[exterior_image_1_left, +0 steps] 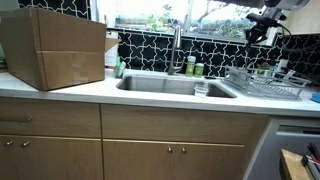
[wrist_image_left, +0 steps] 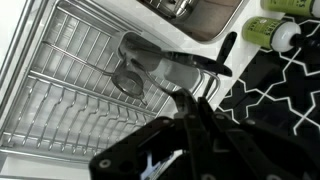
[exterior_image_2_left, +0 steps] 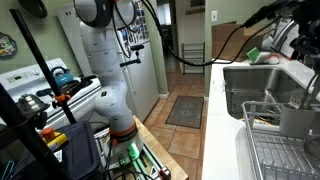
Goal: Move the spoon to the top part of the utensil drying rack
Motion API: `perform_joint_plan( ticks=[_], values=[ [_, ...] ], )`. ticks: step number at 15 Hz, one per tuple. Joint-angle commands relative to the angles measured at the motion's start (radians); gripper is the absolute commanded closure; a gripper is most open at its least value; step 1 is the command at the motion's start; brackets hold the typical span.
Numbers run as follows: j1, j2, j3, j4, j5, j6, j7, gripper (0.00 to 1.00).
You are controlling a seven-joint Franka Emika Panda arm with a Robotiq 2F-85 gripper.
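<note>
The utensil drying rack of thin silver wire fills the left of the wrist view. It stands on the counter beside the sink in both exterior views. My gripper hangs high above the rack. Its dark fingers are drawn together. A thin metal spoon hangs from the fingertips into the utensil cup, and the fingers appear shut on it. A round wire-mesh strainer shows beside the utensil cup.
The steel sink with its faucet lies next to the rack. A large cardboard box stands on the counter at the far end. Green bottles stand by the black patterned tile wall.
</note>
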Motion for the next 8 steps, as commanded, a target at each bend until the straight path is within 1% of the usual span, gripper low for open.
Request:
perform_joint_plan(
  ticks=[1, 6, 8],
  values=[
    [-0.006, -0.009, -0.014, 0.027, -0.012, -0.019, 0.022, 0.98],
    [-0.019, -0.010, -0.033, 0.059, -0.029, 0.020, 0.039, 0.98],
    [-0.031, 0.015, -0.046, 0.088, 0.004, 0.039, 0.032, 0.98]
  ],
)
